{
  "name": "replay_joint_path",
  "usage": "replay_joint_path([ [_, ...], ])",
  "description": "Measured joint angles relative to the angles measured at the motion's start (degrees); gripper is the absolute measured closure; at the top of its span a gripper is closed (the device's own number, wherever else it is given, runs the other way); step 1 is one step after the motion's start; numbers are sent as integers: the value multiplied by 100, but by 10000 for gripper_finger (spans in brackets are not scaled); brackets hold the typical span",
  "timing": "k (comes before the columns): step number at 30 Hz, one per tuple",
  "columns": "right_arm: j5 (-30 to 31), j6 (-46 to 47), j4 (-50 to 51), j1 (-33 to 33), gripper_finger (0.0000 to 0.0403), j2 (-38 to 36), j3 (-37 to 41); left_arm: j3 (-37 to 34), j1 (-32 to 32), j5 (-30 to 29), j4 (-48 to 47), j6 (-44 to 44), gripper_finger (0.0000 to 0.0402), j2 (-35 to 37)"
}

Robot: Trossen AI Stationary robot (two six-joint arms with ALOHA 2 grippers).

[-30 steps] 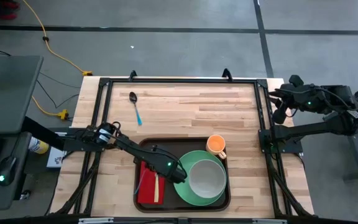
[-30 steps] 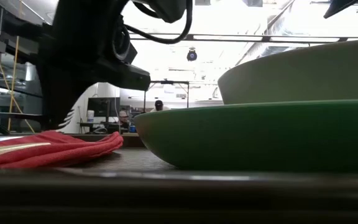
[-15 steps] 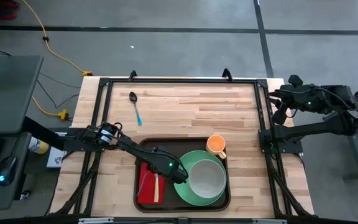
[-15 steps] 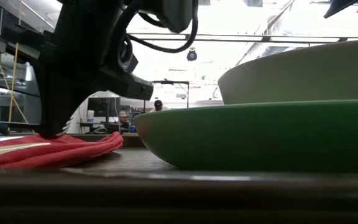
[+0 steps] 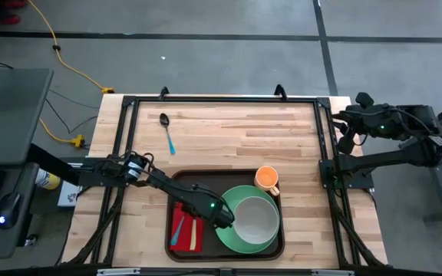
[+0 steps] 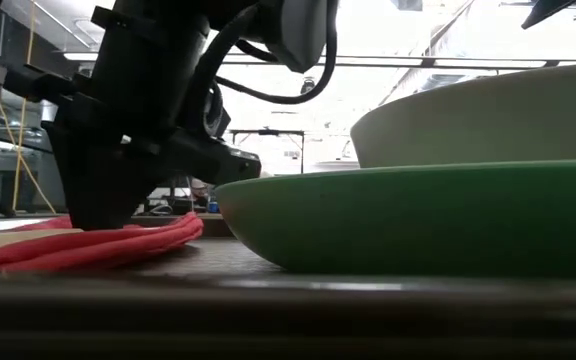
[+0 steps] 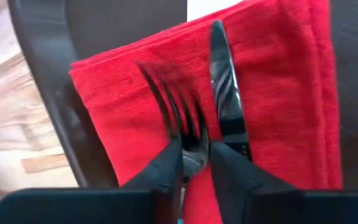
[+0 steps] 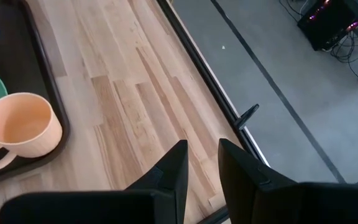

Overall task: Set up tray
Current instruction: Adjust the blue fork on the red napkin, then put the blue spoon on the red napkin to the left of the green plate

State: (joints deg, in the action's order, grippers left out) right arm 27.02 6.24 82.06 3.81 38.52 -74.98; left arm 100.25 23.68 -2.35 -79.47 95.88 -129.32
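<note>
The dark brown tray (image 5: 213, 178) holds a red napkin (image 5: 184, 230), a green plate (image 5: 232, 238) with a pale bowl (image 5: 255, 218) on it, and an orange cup (image 5: 266, 179). My left arm (image 5: 206, 205) reaches over the tray. Its gripper (image 7: 194, 158) is down at the napkin (image 6: 118, 245) and opening to let go of a fork (image 7: 173, 93). A knife (image 7: 225, 93) lies flat on the napkin (image 7: 278, 93) beside the fork. My right gripper (image 8: 201, 155) waits, partly open and empty, over the table's far right corner. The fork's neck (image 7: 192, 148), just behind the tines, lies loose between the two fingertips (image 7: 169, 163). The fingers come from above and lie along the fork. The tines (image 7: 166, 87) point away over the napkin, parallel to the knife; whether they rest on the cloth I cannot tell.
A spoon (image 5: 166, 130) with a blue handle lies on the bare wood toward the table's far left. The plate's rim (image 6: 418, 215) and the bowl (image 6: 488, 115) stand close to the right of the napkin. The wood beyond the tray's far rim is free.
My left gripper has come down a little onto the napkin, from just above it to touching height. A blue handle now shows on the napkin in the high view, beside the yellow one. The napkin's near edge has bunched up a little.
</note>
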Motion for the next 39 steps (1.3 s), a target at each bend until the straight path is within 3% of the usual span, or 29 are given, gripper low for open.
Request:
replay_joint_path([
  [9, -8, -30, 0, 2, 336, 0, 0, 202, -7, -49, -54, 17, 245, 0],
  [15, -44, -25, 0, 0, 336, 0, 0, 1003, -7, -711, -1077, -44, 256, 62],
  [23, -464, 364, -2, 0, 336, 0, 0, 1188, -254, -1637, -1040, -1099, 287, 408],
  [31, -601, 674, -4, 0, 336, 0, 0, 530, -1369, -2568, -1066, -2474, 351, 1269],
  [35, -598, 682, -4, 0, 336, 0, 0, -135, -2179, -2598, -1067, -2921, 366, 1739],
  [39, -524, 787, -6, 2, 336, 0, 0, -729, -2963, -2515, -990, -3491, 355, 2131],
])
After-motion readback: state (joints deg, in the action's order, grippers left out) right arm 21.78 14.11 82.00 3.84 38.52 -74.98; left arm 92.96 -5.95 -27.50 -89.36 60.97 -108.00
